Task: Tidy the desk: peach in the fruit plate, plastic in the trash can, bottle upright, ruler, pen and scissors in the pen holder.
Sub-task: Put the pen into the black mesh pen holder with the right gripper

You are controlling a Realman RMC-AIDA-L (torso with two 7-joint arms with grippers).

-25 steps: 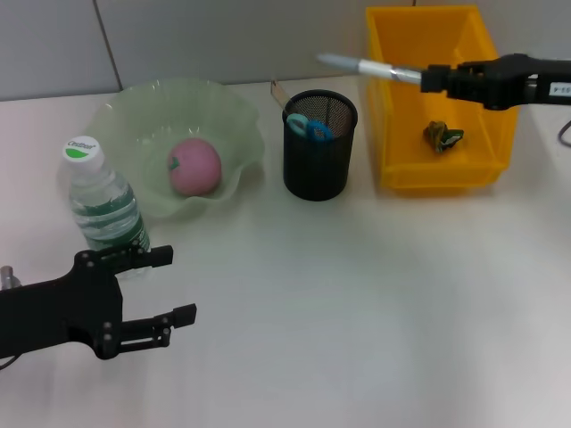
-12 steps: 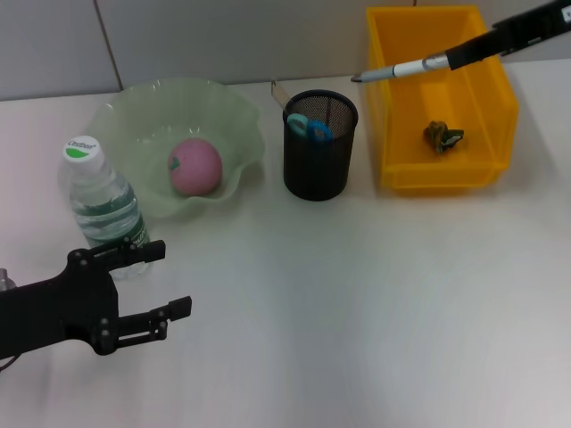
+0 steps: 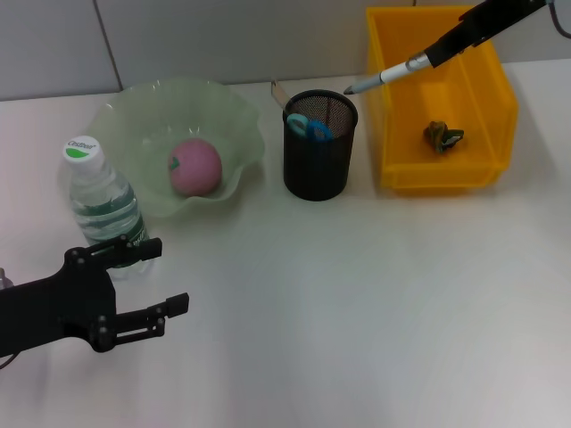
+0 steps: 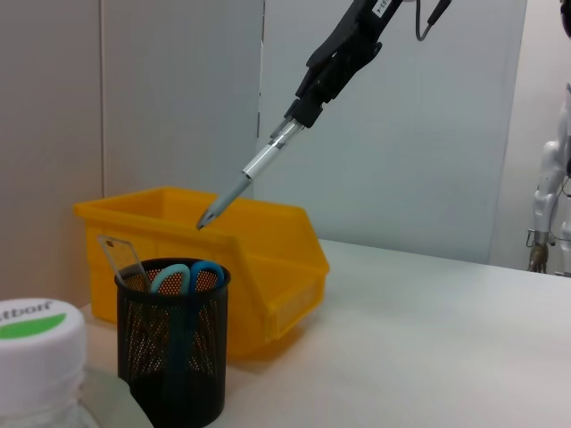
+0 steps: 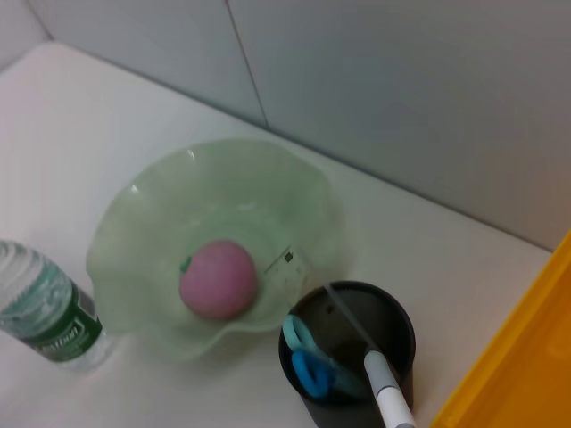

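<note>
Since a moment ago, the right gripper [image 3: 446, 37] has lifted and tilted the silver-and-black pen [image 3: 384, 75], so its tip now points down over the rim of the black mesh pen holder [image 3: 319, 156] without entering it; the fingers are pinching the pen's silver end. The holder already contains the blue-handled scissors [image 3: 308, 127] and the clear plastic ruler [image 3: 279, 94]. The pink peach [image 3: 194, 167] lies in the pale green wavy fruit plate [image 3: 134, 116]. The crumpled plastic scrap [image 3: 442, 135] lies in the yellow bin [image 3: 388, 134]. The clear water bottle with white cap [image 3: 100, 201] stands upright, just behind the left gripper [image 3: 169, 281], whose fingers are spread and empty.
</note>
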